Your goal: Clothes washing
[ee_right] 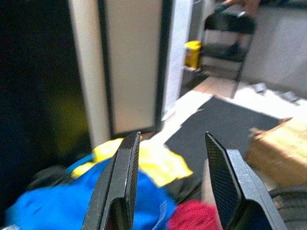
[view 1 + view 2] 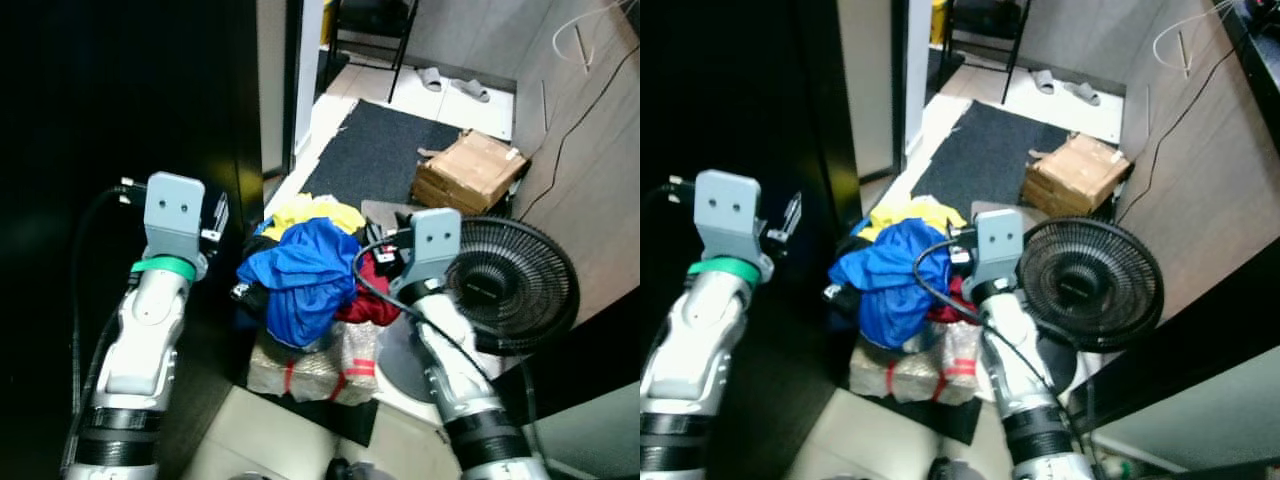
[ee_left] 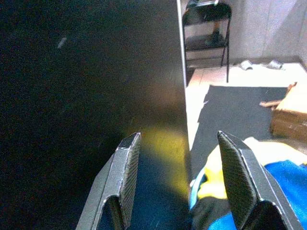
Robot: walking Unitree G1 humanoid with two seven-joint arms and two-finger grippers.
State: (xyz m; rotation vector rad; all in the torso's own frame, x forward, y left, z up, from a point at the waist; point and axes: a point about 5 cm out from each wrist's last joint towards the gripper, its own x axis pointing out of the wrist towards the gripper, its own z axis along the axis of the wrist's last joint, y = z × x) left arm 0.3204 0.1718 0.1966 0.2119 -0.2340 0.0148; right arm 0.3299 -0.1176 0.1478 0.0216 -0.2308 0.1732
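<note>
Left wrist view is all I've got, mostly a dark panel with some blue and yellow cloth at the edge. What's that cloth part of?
Observer: A clothes pile, sitting on a wrapped bundle on the floor.
Operator: Any colours I'm missing?
Observer: A red garment lies on the pile's right side, beside the right gripper.
Operator: Is that gripper holding anything?
Observer: No, its fingers are open above the pile.
Operator: Obstacles nearby?
Observer: A black fan stands right of the right arm.
</note>
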